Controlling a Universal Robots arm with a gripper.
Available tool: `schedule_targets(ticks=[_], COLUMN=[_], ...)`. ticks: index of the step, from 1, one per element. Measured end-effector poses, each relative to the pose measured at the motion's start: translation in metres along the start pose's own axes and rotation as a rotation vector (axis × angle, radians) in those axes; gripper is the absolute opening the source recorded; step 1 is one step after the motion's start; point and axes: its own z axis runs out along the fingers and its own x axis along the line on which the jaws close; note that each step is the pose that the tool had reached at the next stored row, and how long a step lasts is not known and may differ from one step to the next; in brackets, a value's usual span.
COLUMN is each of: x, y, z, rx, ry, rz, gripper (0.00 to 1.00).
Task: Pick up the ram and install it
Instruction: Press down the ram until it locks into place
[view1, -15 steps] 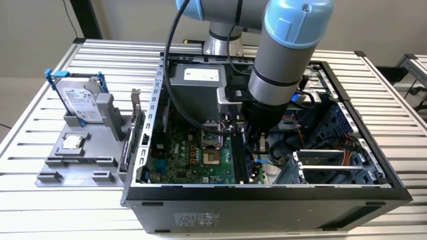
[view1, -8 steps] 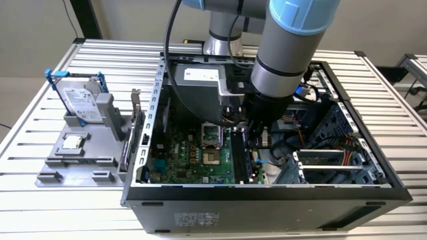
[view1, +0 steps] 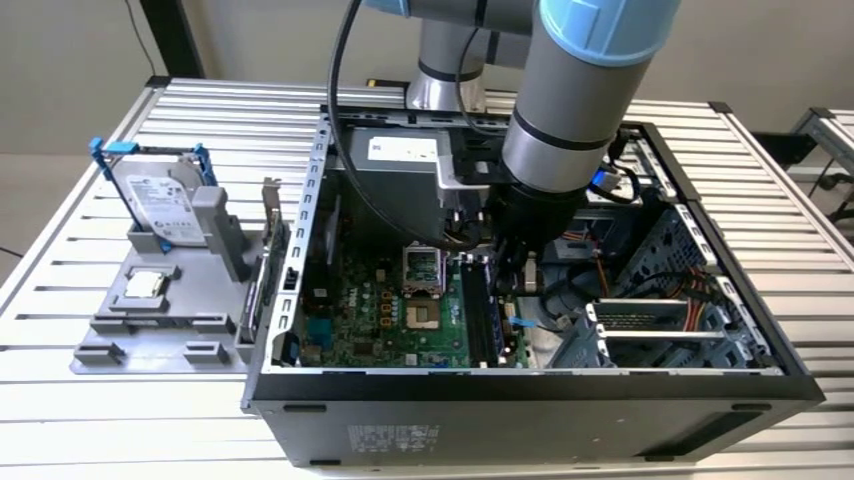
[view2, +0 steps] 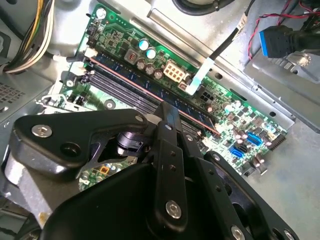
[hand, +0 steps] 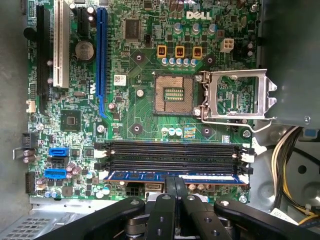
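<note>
First wrist view shows the hand (hand: 175, 186) low over the motherboard (hand: 145, 125), its black fingers (hand: 170, 184) drawn together and clamped on the top edge of the ram (hand: 150, 176). The ram is a blue stick lying along the outermost of the black memory slots (hand: 172, 157), parallel to the three bare slots beside it. Whether it is pressed fully home cannot be told. Just beyond the slots sits the processor socket (hand: 173, 94) with its metal retention frame (hand: 240, 95) swung open.

In the second wrist view the hand's black linkage (view2: 165, 165) stands over the same row of slots, and the ram (view2: 190, 111) runs as a thin blue line with a reddish edge away from the fingers.

In the exterior view the arm (view1: 581, 100) reaches down into an open computer case (view1: 534, 400), which rests on a desk (view1: 107, 420) of ribbed aluminium slats. Beside the case, toward the exterior view's left, a grey fixture (view1: 160, 320) carries a hard drive (view1: 158, 205) upright in a blue frame and a square processor chip (view1: 144, 285). Behind the desk is a plain pale wall (view1: 80, 60).
</note>
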Motion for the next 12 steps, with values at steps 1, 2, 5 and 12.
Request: schedule_targets(ticks=[1, 2, 5, 12], x=[0.0, 0.0, 0.0, 0.0], y=[0.0, 0.0, 0.0, 0.0001], z=[0.0, 0.0, 0.0, -0.0056], rx=[0.0, 0.0, 0.0001, 0.0001], ry=[0.0, 0.0, -0.0001, 0.0015], rz=[0.0, 0.0, 0.0, 0.0], gripper=[0.0, 0.0, 0.0, 0.0])
